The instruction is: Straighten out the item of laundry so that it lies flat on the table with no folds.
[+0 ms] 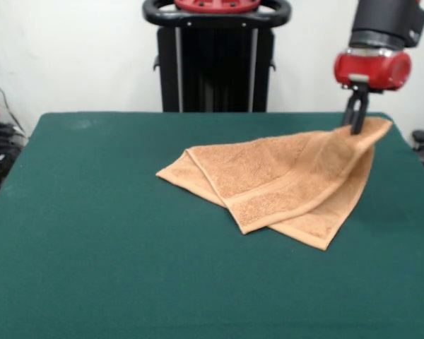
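Green felt of the table lay bare across the whole near side and the picture's left, broad open room on both. Beyond it sat the towel, right of centre, folded over itself with a woven band showing along the upper layer's near edge and a lower layer's corner poking out beneath. Its far right corner was lifted off the felt, pinched between the closed fingers of the gripper close to the table's far right edge. Behind stood the black pedestal.
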